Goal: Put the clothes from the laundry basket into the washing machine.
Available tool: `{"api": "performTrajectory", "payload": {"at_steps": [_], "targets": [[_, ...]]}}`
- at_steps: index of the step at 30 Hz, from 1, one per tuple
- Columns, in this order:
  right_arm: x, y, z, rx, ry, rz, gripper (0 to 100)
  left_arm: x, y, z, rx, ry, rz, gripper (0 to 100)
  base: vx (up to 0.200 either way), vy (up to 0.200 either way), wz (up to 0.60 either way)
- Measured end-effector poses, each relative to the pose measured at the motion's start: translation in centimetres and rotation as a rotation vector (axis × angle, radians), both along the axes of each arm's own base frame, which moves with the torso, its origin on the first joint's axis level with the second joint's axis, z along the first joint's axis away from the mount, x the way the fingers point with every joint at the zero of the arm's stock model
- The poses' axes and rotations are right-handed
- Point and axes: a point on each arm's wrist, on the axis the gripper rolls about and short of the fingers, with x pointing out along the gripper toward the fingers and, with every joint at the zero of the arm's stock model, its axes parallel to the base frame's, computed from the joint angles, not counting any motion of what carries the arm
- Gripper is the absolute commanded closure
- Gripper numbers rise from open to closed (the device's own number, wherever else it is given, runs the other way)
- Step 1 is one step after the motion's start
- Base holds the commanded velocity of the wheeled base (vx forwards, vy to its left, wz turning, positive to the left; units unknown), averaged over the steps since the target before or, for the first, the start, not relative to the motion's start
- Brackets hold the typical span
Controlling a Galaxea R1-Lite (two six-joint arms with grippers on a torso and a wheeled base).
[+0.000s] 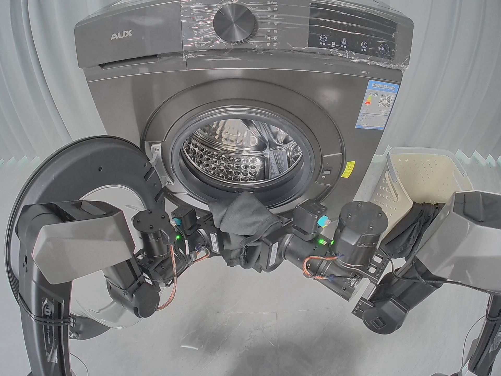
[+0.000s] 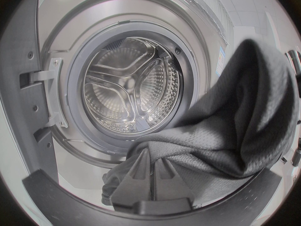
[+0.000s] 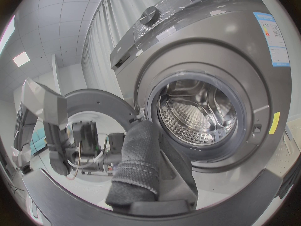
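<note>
— Why are we holding the dark garment (image 1: 242, 218) here?
— Our left gripper (image 2: 153, 159) is clamped on it. The cloth drapes over our right gripper (image 3: 163, 170), which grips it too. The garment hangs at the door's lip, ready to go into the drum (image 1: 242, 150) beyond.

Bright even light; ceiling panel (image 3: 21, 58) glowing; glare on drum (image 1: 240, 150); wrist views fisheye-warped, dark corners.
</note>
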Motion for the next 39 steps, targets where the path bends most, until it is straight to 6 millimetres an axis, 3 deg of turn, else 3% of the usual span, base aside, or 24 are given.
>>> {"api": "performTrajectory", "payload": {"at_steps": [7, 13, 14, 25, 39], "targets": [[-0.6, -1.0, -0.8, -0.039, 0.03, 0.006, 100, 0.0, 0.3, 0.5, -0.007, -0.008, 0.014, 100, 0.0, 0.0, 0.0], [1.0, -1.0, 1.1, 0.021, -0.028, -0.03, 100, -0.8, 0.3, 0.3, 0.006, 0.014, -0.002, 100, 0.0, 0.0, 0.0], [1.3, -1.0, 1.5, 0.031, -0.039, -0.036, 100, -1.1, 0.3, 0.1, 0.013, 0.025, -0.007, 0, 0.0, 0.0, 0.0], [2.9, -0.5, 3.1, 0.088, -0.103, -0.042, 100, -4.7, 0.1, -1.2, 0.07, 0.127, -0.161, 0, 0.0, 0.0, 0.0], [2.9, -0.2, 2.5, 0.078, -0.097, -0.018, 100, -4.1, 0.3, 1.7, 0.02, 0.037, -0.15, 0, 0.0, 0.0, 0.0]]}}
